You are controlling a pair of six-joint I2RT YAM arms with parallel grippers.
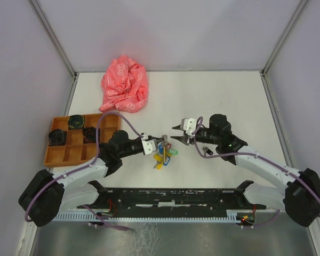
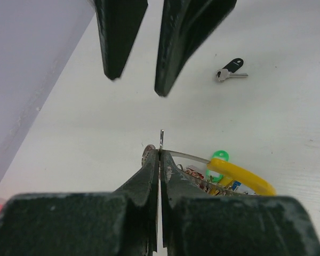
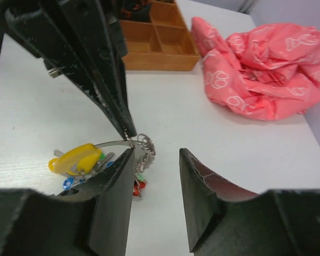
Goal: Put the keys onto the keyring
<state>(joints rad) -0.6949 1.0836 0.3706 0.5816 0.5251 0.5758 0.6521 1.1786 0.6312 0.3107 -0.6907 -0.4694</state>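
My left gripper [image 1: 159,143] is shut on the thin silver keyring [image 2: 161,140], which carries a bunch of yellow, green and blue tags [image 1: 164,156]. My right gripper [image 1: 174,133] is open and empty, facing the left fingertips just right of the ring. In the right wrist view the ring [image 3: 108,143] lies by my right gripper's [image 3: 157,160] left finger [image 3: 114,197]. A red key head [image 3: 138,185] shows under the bunch; whether it is on the ring I cannot tell. The black-headed key [image 1: 207,151] lies loose on the table, also in the left wrist view [image 2: 230,69].
A crumpled pink cloth [image 1: 125,85] lies at the back left. A brown compartment tray [image 1: 64,154] with dark round parts stands at the left. A black rail [image 1: 170,200] runs along the near edge.
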